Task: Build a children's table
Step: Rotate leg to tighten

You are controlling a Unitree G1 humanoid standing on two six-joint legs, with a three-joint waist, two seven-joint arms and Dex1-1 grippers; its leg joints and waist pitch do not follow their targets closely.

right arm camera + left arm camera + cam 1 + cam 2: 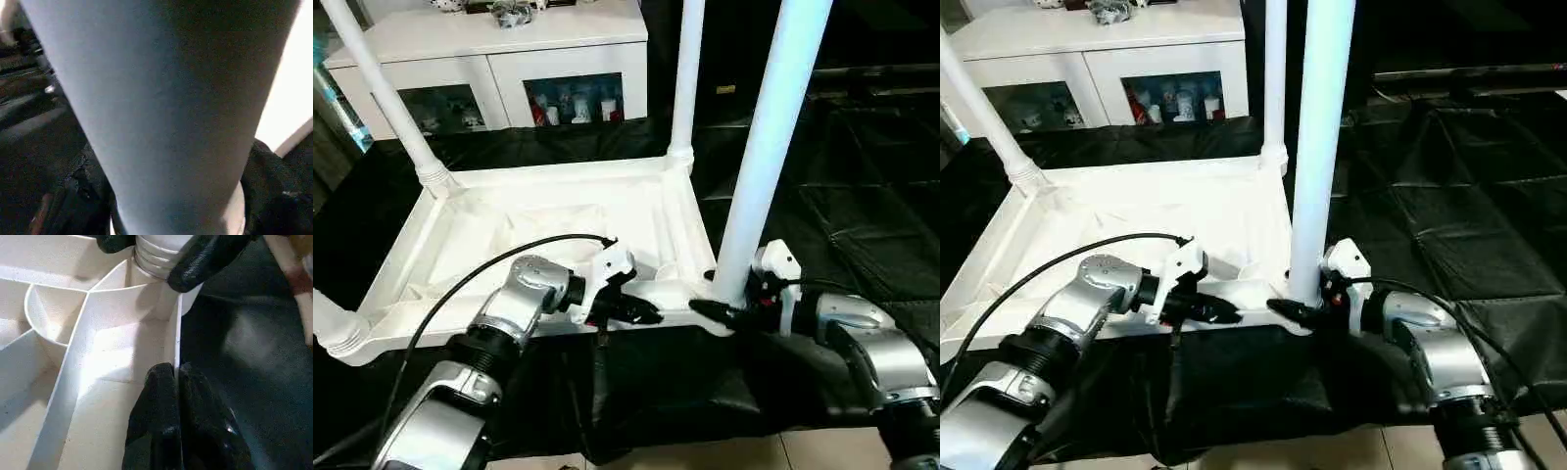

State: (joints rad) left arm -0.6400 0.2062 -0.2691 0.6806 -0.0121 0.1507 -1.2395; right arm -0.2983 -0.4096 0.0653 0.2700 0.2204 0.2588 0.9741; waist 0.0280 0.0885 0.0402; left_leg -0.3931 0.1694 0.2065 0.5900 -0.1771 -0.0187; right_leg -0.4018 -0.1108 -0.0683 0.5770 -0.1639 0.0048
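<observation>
The children's table [558, 225] lies upside down on the black cloth, ribbed underside facing up. Its white legs stand in the corner sockets: near right leg [769, 147], far right leg [685, 78], far left leg [382, 98], and the near left leg [333, 328] at the picture's edge. My left gripper [641, 311] is shut on the thin near rim wall [177, 333], just left of the near right socket. My right gripper [720, 305] reaches in from the right, and its black fingers [205, 259] press on both sides of the ribbed collar [156, 254] at that leg's base.
A white cabinet [509, 49] with glass doors stands behind the work. Black cloth [862, 196] covers the big table to the right. The table's front edge and the tiled floor [803, 450] lie just below my forearms. A black cable [489, 264] arcs over my left wrist.
</observation>
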